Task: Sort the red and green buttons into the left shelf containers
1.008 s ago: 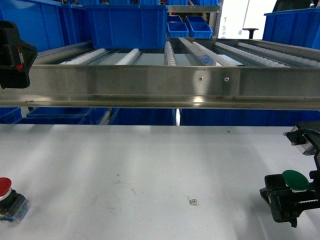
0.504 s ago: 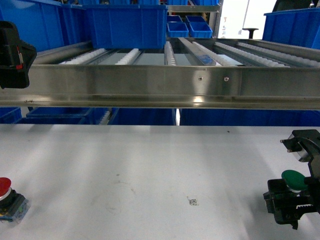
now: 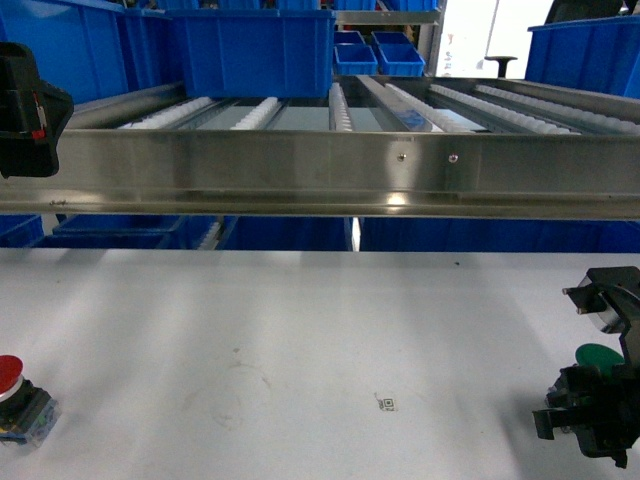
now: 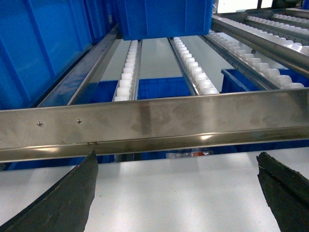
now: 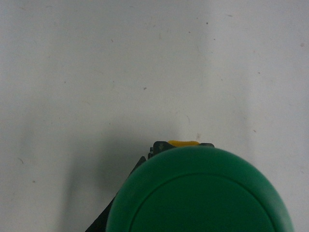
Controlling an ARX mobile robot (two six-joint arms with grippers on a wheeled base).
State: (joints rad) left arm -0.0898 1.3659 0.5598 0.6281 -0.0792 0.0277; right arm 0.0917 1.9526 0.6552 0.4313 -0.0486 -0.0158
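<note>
A: ok so the right claw (image 3: pixel 590 425) is down low at the right edge of the white bench (image 3: pixel 300 350), and the green-domed push-button (image 3: pixel 598 357) sits right at it. From the head view I can't tell if the black jaws are actually closed on the button or just around it. The right wrist camera is no help, it's basically all green dome (image 5: pixel 198 191) with a bit of black body and a yellow tab poking out above it

B: and the left one?

A: left claw (image 4: pixel 178 188) is spread wide with nothing in it. Wrist view shows its two dark fingers (image 4: pixel 63 198) far apart, facing the stainless steel rail of the roller shelf (image 4: pixel 154 123). In the head view it's up at the far left, level with that rail

B: where's the red one

A: red-domed push-button on its black and bluish switch body (image 3: pixel 15 395) is on the bench at the far left edge, well apart from both claws. Several large deep blue plastic bins are up on the shelf rollers, behind the rail
</note>
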